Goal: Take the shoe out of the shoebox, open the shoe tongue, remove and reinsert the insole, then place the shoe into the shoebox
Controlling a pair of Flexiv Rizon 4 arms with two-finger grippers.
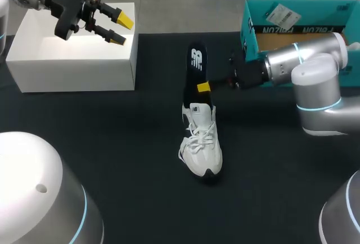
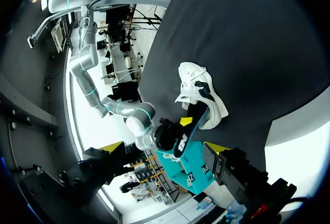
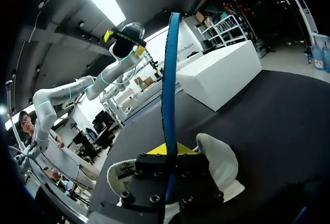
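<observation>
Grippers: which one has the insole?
The right gripper, by the teal shoebox: it is shut on the black insole standing up from the white shoe. The left gripper hangs open over the white box, empty.

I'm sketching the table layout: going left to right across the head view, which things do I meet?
white box → shoe → teal shoebox. Left out: the left gripper, which overlaps the box, the insole, which stands in the shoe's column, and the right gripper, which reaches in from the right.
</observation>
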